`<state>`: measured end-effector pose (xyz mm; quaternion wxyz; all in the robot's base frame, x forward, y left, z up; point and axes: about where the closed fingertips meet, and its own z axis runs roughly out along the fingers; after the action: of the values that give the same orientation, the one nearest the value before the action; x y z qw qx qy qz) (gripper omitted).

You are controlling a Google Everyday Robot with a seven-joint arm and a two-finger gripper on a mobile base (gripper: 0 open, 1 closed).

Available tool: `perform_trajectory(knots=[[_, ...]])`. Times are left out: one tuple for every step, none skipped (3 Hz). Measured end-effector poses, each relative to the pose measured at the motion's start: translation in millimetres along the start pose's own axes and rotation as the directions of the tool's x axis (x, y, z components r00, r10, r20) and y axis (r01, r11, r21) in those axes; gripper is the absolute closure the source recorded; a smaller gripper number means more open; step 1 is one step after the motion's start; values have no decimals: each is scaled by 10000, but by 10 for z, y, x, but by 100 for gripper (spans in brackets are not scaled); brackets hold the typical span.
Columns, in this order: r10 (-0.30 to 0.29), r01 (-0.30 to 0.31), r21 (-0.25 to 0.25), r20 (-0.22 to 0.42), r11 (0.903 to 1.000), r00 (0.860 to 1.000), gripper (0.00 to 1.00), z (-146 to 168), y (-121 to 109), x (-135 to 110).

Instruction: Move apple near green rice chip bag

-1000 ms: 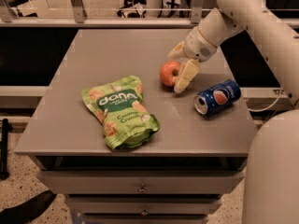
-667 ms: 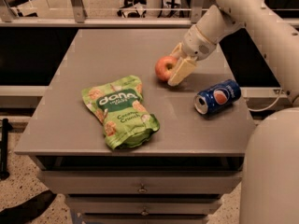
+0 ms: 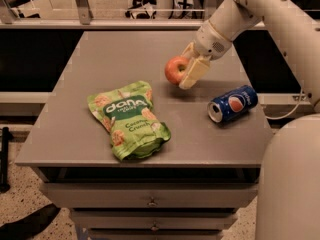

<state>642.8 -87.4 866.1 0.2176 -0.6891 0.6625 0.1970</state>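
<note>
The red-orange apple [image 3: 175, 69] is held between my gripper's fingers, lifted a little above the grey table [image 3: 100, 59], with its shadow beneath it. My gripper [image 3: 187, 68] reaches down from the upper right and is shut on the apple. The green rice chip bag [image 3: 129, 118], with white "dana" lettering, lies flat on the table to the lower left of the apple, a short gap away.
A blue Pepsi can [image 3: 232, 103] lies on its side at the right of the table, below my gripper. The table has drawers under its front edge [image 3: 150, 202]. A railing and dark gap lie behind the table.
My gripper has lifted the apple off the table and carried it left, toward the bag. The bag and the can have not moved.
</note>
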Motion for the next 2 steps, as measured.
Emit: perform_trajectory(knots=[[-142,141,-482,-24,9987,9999,100,62,55,-67],[-310,297,-1056,-107,9940,9995,100,205,66,-93]])
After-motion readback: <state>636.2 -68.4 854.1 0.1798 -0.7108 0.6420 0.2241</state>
